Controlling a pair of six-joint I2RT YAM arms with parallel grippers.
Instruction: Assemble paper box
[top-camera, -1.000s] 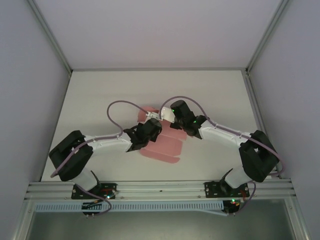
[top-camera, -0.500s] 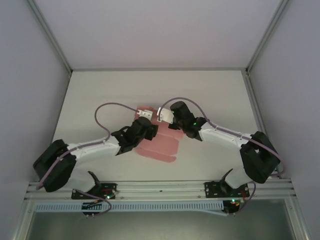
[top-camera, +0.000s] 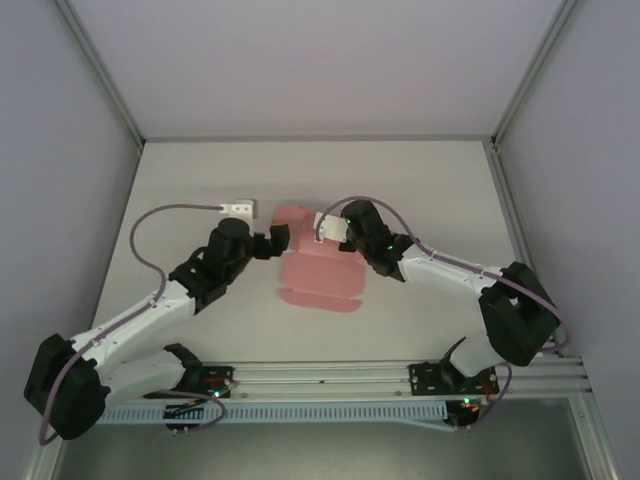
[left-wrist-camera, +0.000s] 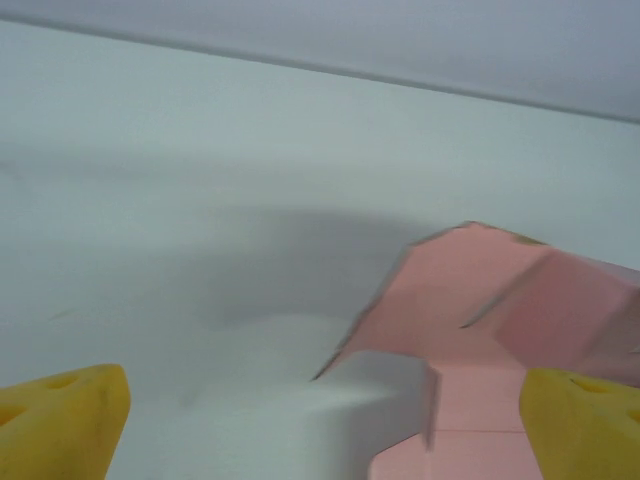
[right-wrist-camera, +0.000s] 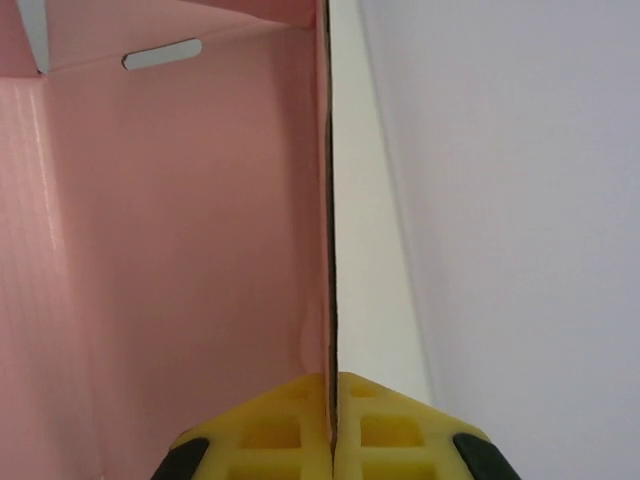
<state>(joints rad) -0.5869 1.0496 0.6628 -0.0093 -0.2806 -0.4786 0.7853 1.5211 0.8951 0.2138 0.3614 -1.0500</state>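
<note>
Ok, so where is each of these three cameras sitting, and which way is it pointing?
Top external: above and behind the arms, looking down on the table and the paper box; both arms, the left hand and the right hand show.
Left wrist: on the left arm, looking low across the table at the paper box; the open left hand shows yellow fingers at the bottom corners.
Right wrist: on the right arm, looking along a panel of the paper box; the right hand is shut on its edge.
Shared: all three see the paper box.

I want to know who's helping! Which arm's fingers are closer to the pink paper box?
Right. The right fingers pinch one panel of the thin pale-pink card box; the left fingers stand open beside its left edge, holding nothing.
</note>
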